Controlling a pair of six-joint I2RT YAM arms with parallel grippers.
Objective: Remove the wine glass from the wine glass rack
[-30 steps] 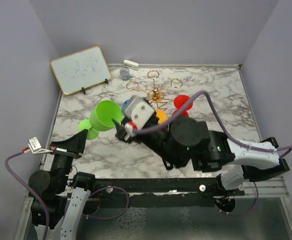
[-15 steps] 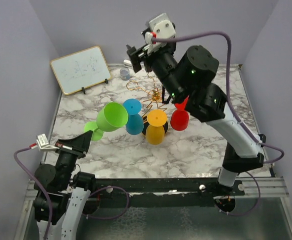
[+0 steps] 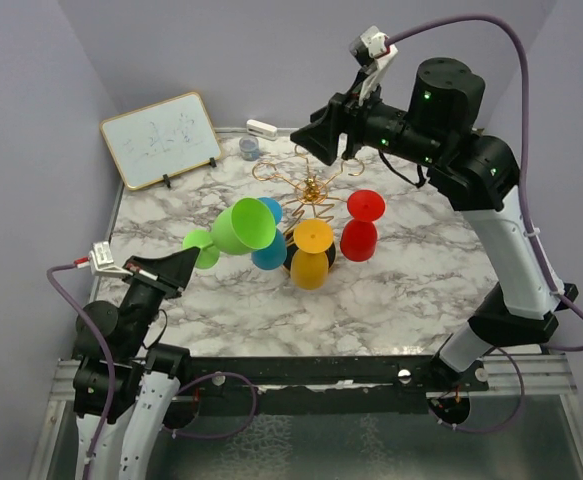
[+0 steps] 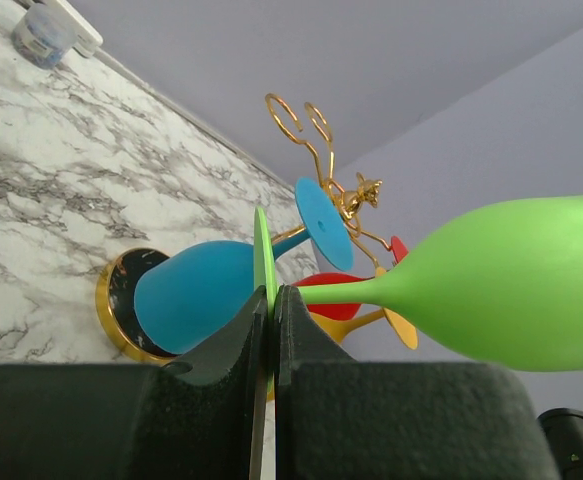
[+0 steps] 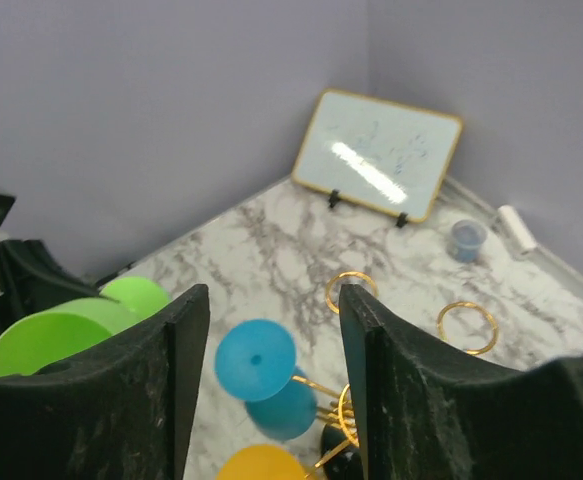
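Marble-patterned table (image 3: 426, 270), white veined with grey, is sitting between plain lavender walls (image 3: 61, 70).

- Far left: whiteboard (image 3: 161, 140), wood-framed, is leaning on two small feet.
- Near left: left gripper (image 3: 176, 268), black; its jaws are pinching down almost to nothing on the thin round foot of the green wine glass (image 3: 241, 226).
- Green wine glass: smooth, opaque, plastic-looking. It is hanging in the air just near-left of the rack, with its long axis roughly level. The foot is in the jaws, the slim stem is running rightward and the wide bowl is pointing toward the rack. It is appearing free of the wire loops, though its bowl is overlapping the blue glass from above.
- Far centre: small grey-blue jar (image 3: 248, 147).
- Centre: blue glass (image 3: 269, 252), hanging bowl-down.
- Centre: wine glass rack (image 3: 311, 185), thin gold wire curling into loops around a central post, over a round black base.
- Centre: orange glass (image 3: 312, 256) and red glass (image 3: 361, 228), both hanging bowl-down.
- Far right, high above the rack: right gripper (image 3: 316, 140), with jaws standing partly apart and gripping nothing.

The left arm is judged the nearer one and is carrying the piece, so the coming move is turning on moving it rightward, toward the rack.
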